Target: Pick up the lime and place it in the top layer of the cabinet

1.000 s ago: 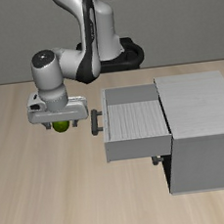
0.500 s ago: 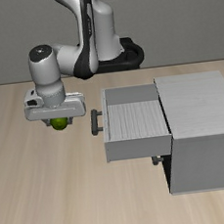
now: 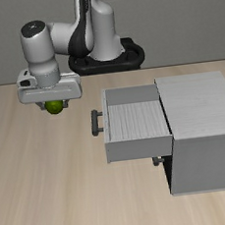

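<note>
A small green lime [image 3: 55, 107] hangs under my gripper [image 3: 53, 104], well above the wooden table, to the exterior view's left of the cabinet. The gripper's wide grey body covers the lime's top and the fingers close in on it from both sides. The grey cabinet [image 3: 200, 129] stands at the exterior view's right. Its top drawer [image 3: 135, 122] is pulled out toward the left, with a dark handle [image 3: 97, 122] at its front end.
A lower drawer's small knob [image 3: 156, 161] shows under the open drawer. The robot's black base [image 3: 108, 56] sits at the back of the wooden table [image 3: 54, 190].
The gripper has risen with the lime held in it and drifted slightly left and back. The cabinet and drawer have not moved.
</note>
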